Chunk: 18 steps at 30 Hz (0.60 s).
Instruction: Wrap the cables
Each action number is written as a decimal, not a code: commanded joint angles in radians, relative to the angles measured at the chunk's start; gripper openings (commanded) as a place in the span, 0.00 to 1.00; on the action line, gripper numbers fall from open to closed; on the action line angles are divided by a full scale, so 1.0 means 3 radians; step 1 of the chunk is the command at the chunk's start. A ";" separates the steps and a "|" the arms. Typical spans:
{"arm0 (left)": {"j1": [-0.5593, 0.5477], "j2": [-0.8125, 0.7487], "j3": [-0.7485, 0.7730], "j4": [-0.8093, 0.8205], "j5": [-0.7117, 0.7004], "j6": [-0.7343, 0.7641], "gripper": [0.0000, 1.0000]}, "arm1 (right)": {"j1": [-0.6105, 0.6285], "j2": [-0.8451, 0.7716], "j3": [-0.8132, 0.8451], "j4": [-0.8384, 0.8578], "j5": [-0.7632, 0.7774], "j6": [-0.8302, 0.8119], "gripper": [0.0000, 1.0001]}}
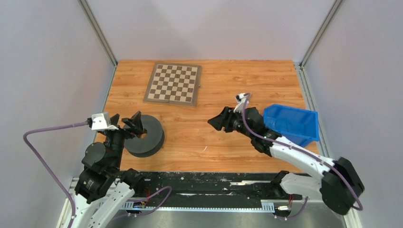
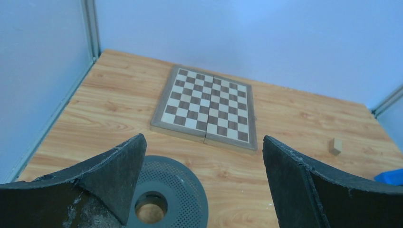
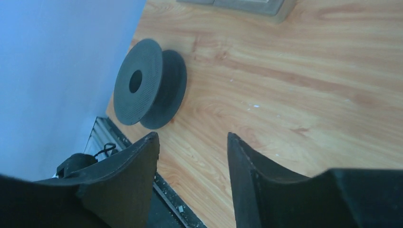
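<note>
**Q.** How do the two end effectors stand?

**A.** The left gripper (image 2: 202, 142) has its jaws spread as wide as they go, with nothing between them. The right gripper (image 3: 192, 137) has its jaws partly apart and is also empty.

**Q.** Where are the cables?

**A.** Purple cables run along both robot arms, but no wire can be made out on the table in any view. A dark grey spool (image 1: 149, 137) lies flat just below the left gripper, partly under its left finger. No wire shows on its rim or hub. A pale fleck (image 1: 205, 148) lies on the table (image 1: 228, 142) below and ahead of the right gripper. Whether it is wire cannot be told.

**Q.** What could go wrong from here?

**A.** A wire this fine probably gives the fingers little to bite on. The jaws might shut on air, or a fingertip might pin the wire against the wood. The left gripper is close to the spool, so lowering it could knock or tip the spool. A loop nobody can see could also catch on a finger and drag.

**Q.** What else is hidden or cut off?

**A.** The left fingers cover the near side of the spool in the left wrist view. The blue bin (image 1: 291, 122) sits just behind the right gripper, and its inside is only partly shown. Beyond the left gripper, to the right of the chessboard (image 1: 173, 83), a small wooden block (image 2: 336, 146) is too small to identify further.
</note>
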 commanded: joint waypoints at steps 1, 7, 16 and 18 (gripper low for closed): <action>0.0014 -0.0189 -0.0108 0.0241 -0.0269 -0.0080 1.00 | 0.0219 0.0630 0.0059 0.1234 -0.0402 0.0217 0.48; 0.0015 -0.0255 -0.0136 0.0274 -0.0295 -0.0086 1.00 | 0.0656 0.1860 0.0920 0.1344 -0.0500 0.0138 0.48; 0.0011 -0.0248 -0.0125 0.0245 -0.0311 -0.0091 1.00 | 0.0772 0.3238 0.1749 0.1980 -0.1074 0.0626 0.55; 0.0014 -0.0250 -0.0128 0.0247 -0.0302 -0.0093 0.99 | 0.0775 0.3418 0.1886 0.1986 -0.1120 0.0657 0.56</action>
